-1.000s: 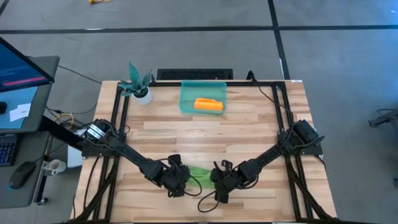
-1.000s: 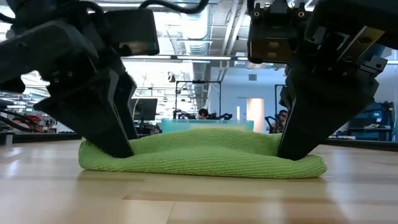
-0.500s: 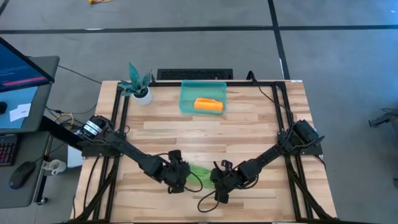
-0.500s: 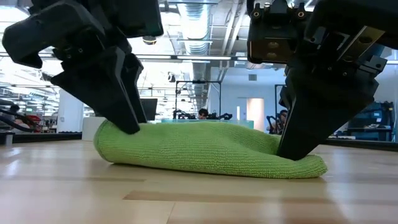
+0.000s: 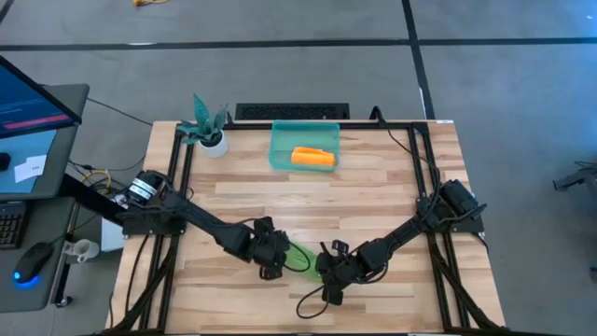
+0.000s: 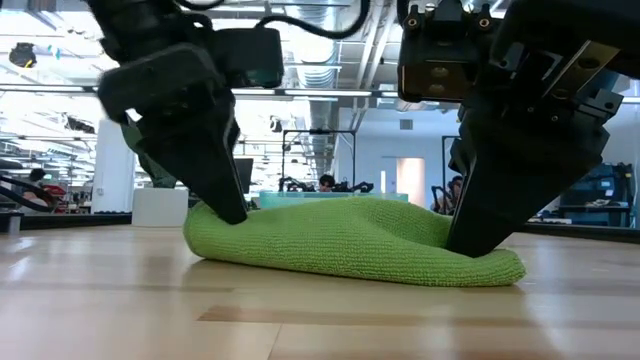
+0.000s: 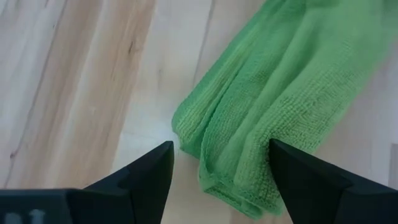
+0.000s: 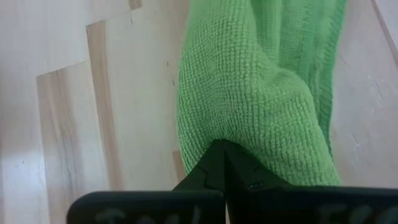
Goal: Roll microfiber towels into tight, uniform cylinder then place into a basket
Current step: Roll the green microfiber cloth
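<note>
Right pincer (image 8: 219, 163) on green towel (image 8: 261, 87)

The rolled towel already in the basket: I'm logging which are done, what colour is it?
Orange; the rolled towel shows best in the high view, inside the teal basket.

In the high view both arms cover most of the green towel (image 5: 300, 256); the right hand (image 8: 221, 163) hides the towel's pinched edge.

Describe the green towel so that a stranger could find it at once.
On the wooden table, look at the near edge where the two dark arms meet. The green towel lies bunched between the left gripper and right gripper, unlike the orange towel in the teal basket.
</note>
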`<state>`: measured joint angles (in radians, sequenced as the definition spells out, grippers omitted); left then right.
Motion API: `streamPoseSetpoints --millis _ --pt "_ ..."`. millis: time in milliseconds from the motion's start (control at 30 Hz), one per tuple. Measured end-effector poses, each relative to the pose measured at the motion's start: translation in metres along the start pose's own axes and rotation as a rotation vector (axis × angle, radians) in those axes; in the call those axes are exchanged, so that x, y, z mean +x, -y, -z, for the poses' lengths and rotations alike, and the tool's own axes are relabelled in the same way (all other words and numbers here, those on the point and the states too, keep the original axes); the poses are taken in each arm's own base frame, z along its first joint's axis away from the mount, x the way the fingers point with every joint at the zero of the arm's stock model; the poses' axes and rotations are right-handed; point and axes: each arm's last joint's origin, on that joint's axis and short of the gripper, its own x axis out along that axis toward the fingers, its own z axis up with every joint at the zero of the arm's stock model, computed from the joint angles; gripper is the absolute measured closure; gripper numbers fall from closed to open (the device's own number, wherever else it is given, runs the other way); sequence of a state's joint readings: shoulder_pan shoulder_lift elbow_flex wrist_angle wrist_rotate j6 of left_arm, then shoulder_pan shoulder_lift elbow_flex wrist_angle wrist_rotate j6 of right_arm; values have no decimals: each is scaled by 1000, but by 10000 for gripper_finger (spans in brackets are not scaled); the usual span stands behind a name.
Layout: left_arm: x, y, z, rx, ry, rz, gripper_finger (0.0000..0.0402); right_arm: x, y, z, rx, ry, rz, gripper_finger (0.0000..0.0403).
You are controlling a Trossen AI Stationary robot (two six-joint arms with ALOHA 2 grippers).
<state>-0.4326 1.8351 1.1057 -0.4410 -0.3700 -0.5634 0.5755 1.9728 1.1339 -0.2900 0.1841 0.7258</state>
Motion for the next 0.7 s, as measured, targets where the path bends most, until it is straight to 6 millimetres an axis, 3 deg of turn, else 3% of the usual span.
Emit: streamPoseSetpoints --millis 700 --pt "6 -13 -8 -19 -22 19 146 0 0 0 -1 0 -1 391"
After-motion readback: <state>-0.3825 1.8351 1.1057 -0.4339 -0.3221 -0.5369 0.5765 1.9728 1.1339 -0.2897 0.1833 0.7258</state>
